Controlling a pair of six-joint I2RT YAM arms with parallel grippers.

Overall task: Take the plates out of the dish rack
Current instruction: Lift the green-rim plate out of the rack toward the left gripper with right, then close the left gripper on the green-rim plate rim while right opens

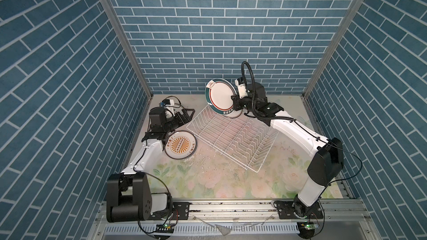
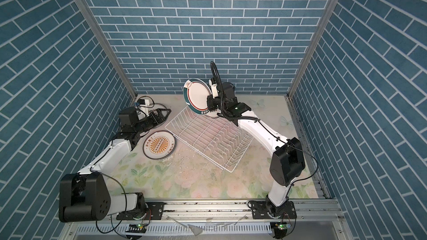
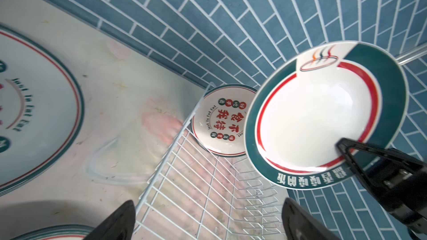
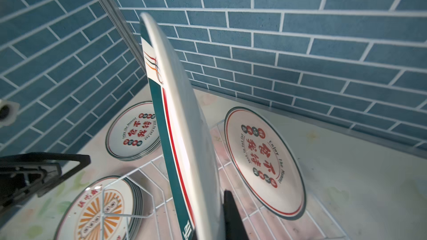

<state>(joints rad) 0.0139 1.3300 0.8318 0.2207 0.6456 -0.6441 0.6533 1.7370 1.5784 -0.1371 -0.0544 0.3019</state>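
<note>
- Right gripper [image 1: 235, 103] is clamped on the rim of the green-rimmed plate [image 1: 219, 95] and holds it on edge in the air, its face turned toward the left arm.
- That plate hangs over the far edge of the dish rack [image 1: 231, 139], at about 12 o'clock from the rack's middle in both top views.
- Beneath it, a single character plate [image 4: 263, 160] stands tilted in the rack, at its far side.
- Left gripper [image 1: 186, 114] has its jaws spread wide and empty, at 10 o'clock from the rack; a stack of character plates [image 4: 132, 132] lies under it.
- Sunburst plates [image 1: 181, 145] lie stacked flat at 9 o'clock, just beside the rack's near-left corner.
</note>
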